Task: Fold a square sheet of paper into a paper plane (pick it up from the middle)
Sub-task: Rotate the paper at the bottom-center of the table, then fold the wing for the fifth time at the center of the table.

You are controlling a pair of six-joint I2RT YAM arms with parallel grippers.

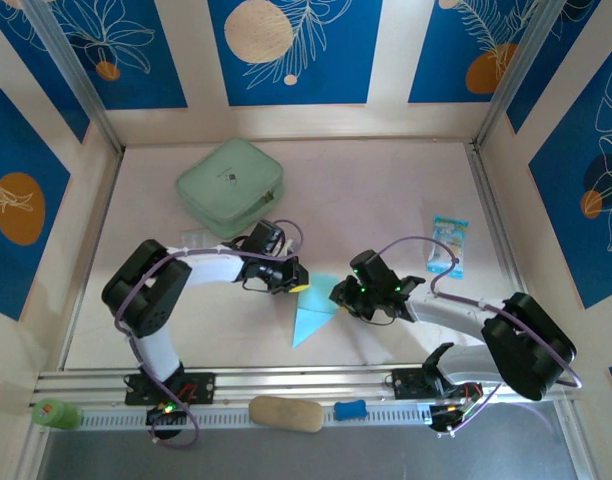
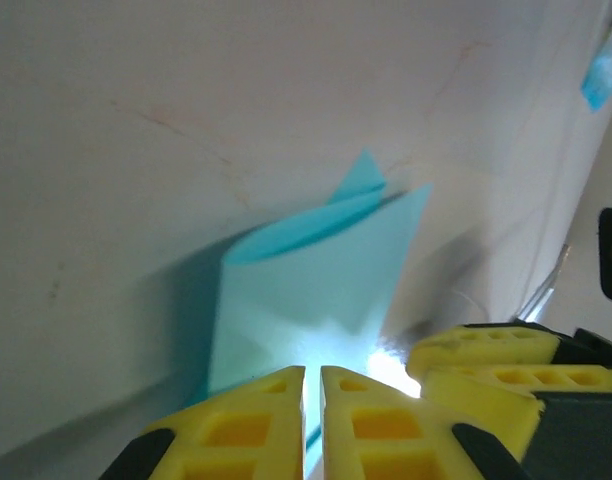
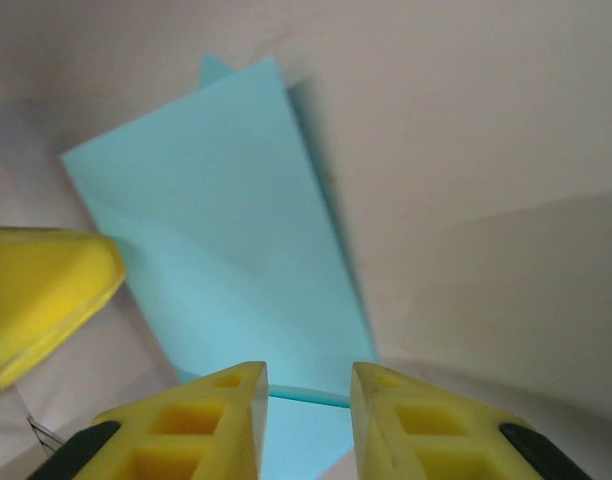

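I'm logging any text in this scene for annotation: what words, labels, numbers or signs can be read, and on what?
Nothing here can be read.
The printed packet: it carries print, too small to read.
The mint-green case: a small dark mark, too small to read.
The folded blue paper: blank.

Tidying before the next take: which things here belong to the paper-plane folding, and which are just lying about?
In use: partly folded light cyan-blue paper sheet; left gripper; right gripper.
Lying about: mint-green rounded case; small printed blue-white packet; beige oblong pad; small blue block; green cylinder.
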